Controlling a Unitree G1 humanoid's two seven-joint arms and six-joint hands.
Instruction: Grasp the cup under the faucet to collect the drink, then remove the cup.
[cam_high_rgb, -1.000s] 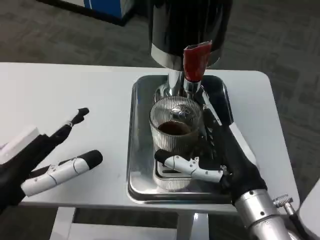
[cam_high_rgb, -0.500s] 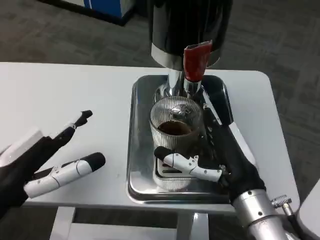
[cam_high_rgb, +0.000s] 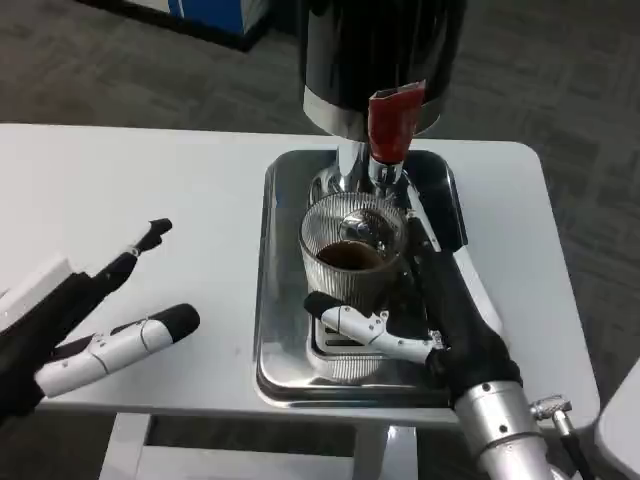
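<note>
- Head view: a glass cup (cam_high_rgb: 352, 262) with ribbed sides stands on a shiny tray (cam_high_rgb: 283, 350) on the white desk (cam_high_rgb: 150, 180).
- The cup is right under the faucet (cam_high_rgb: 375, 178) with the red handle (cam_high_rgb: 390, 122), and it has brown drink in it.
- The right robot hand (cam_high_rgb: 420, 310) is open around the cup, with one white finger across the front and dark fingers along its right side.
- The left robot hand (cam_high_rgb: 90, 320) hangs over the left of the desk, well apart from the tray, fingers wide and holding nothing.
</note>
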